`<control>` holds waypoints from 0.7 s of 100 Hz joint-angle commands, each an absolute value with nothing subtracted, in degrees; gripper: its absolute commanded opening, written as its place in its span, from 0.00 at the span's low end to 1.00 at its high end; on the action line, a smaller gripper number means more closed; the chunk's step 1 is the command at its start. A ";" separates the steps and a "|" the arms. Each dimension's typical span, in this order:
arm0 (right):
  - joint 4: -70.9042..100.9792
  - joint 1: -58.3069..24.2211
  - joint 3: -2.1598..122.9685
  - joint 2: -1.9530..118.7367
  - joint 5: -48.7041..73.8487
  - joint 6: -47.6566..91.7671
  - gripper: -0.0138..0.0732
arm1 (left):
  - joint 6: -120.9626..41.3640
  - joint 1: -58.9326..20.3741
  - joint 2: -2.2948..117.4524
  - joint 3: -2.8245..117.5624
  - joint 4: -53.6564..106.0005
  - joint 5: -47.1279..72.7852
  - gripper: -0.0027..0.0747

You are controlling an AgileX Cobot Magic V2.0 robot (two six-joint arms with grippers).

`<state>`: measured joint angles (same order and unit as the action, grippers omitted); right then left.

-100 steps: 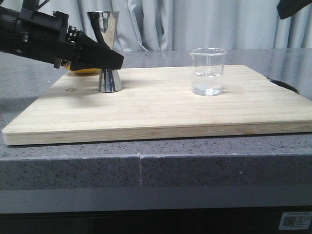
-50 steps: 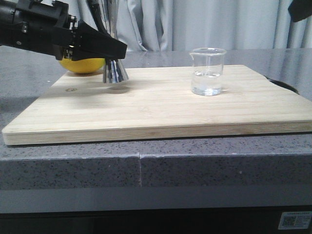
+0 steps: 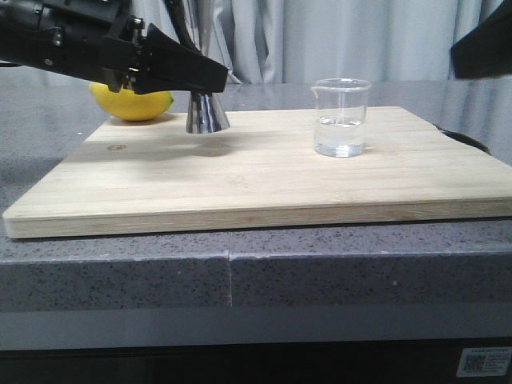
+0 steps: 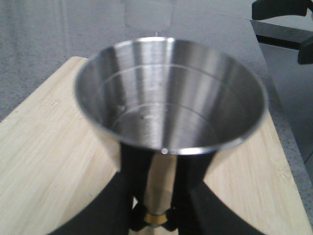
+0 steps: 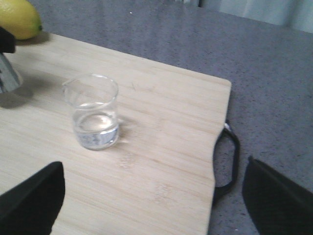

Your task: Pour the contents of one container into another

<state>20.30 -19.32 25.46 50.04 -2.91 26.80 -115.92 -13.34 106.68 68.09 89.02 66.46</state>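
My left gripper [image 3: 198, 77] is shut on the narrow waist of the steel jigger [image 3: 206, 114] and holds it upright, just off the wooden board [image 3: 256, 180]. From the left wrist view I look down into its upper cup [image 4: 168, 93]. The black fingers [image 4: 122, 205] clamp at the gold band there. The glass beaker [image 3: 342, 118] stands on the board's right half with a little clear liquid in it. My right gripper [image 5: 154, 205] hovers open above the board's right edge, beside the beaker [image 5: 94, 113], with nothing between its fingers. Only part of it [image 3: 484, 48] shows in the front view.
A yellow lemon [image 3: 132, 102] lies at the board's back left corner, behind my left arm. A black handle [image 5: 232, 156] sticks out from the board's right edge. The board rests on a grey stone counter [image 3: 240, 272], with curtains behind.
The left gripper has lifted the jigger off the board and carried it to the right, uncovering the lemon. The right gripper has come lower into the front view. The beaker has not moved.
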 commanded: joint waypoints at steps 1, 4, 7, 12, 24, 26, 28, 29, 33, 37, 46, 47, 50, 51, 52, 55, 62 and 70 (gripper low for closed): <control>21.84 -22.23 24.46 50.43 -13.12 27.04 0.92 | -115.56 -13.89 103.98 69.71 92.82 72.11 0.01; 21.97 -22.96 23.70 50.96 -14.40 27.04 0.92 | -115.56 -13.89 103.98 69.71 92.67 72.17 0.01; 21.97 -23.74 23.31 51.71 -15.98 27.04 0.92 | -115.56 -13.89 103.98 69.71 92.68 72.17 0.01; 21.97 -24.58 22.86 52.93 -18.21 27.04 0.92 | -115.56 -13.89 103.98 69.71 92.49 72.17 0.01; 21.97 -25.89 22.86 56.42 -23.13 26.14 0.92 | -115.56 -13.89 103.95 69.71 91.95 72.32 0.01; 21.97 -26.07 22.86 57.08 -23.87 25.89 0.92 | -115.56 -13.89 103.85 69.71 91.95 72.32 0.01; 21.97 -26.38 22.86 57.73 -24.75 25.48 0.92 | -115.46 -13.89 103.85 69.71 91.68 72.38 0.01; 21.97 -26.41 22.86 57.95 -25.02 25.36 0.92 | -115.46 -13.89 103.85 69.71 91.68 72.38 0.01; 21.85 -26.84 22.86 59.37 -26.42 24.95 0.92 | -115.12 -13.89 103.72 69.71 91.56 72.46 0.01; 21.85 -27.48 22.86 60.57 -27.55 24.73 0.92 | -114.71 -13.89 103.72 69.71 91.42 72.46 0.01; 21.59 -28.73 22.86 63.75 -30.98 23.82 0.92 | -114.58 -13.89 103.59 69.71 91.20 72.46 0.01; 21.59 -28.84 22.86 64.00 -31.25 23.64 0.92 | -114.48 -13.89 103.59 69.71 91.20 72.46 0.01; 21.09 -29.38 22.86 65.23 -32.56 22.64 0.92 | -114.48 -13.89 103.59 69.71 91.08 72.46 0.01; 21.06 -29.61 22.86 65.48 -32.80 22.42 0.92 | -114.48 -13.89 103.59 69.71 91.10 72.46 0.01; 20.92 -29.73 22.86 65.96 -33.33 21.95 0.92 | -114.48 -13.89 103.59 69.71 91.10 72.46 0.01; 20.06 -30.15 22.86 66.92 -34.31 21.16 0.92 | -114.48 -13.89 103.59 69.71 91.10 72.56 0.01; 18.22 -31.20 22.86 69.22 -37.09 19.05 0.92 | -114.48 -13.89 103.59 69.71 91.10 72.73 0.01; 17.45 -32.17 22.86 71.57 -40.57 17.95 0.92 | -114.48 -13.89 103.59 69.71 91.10 72.73 0.01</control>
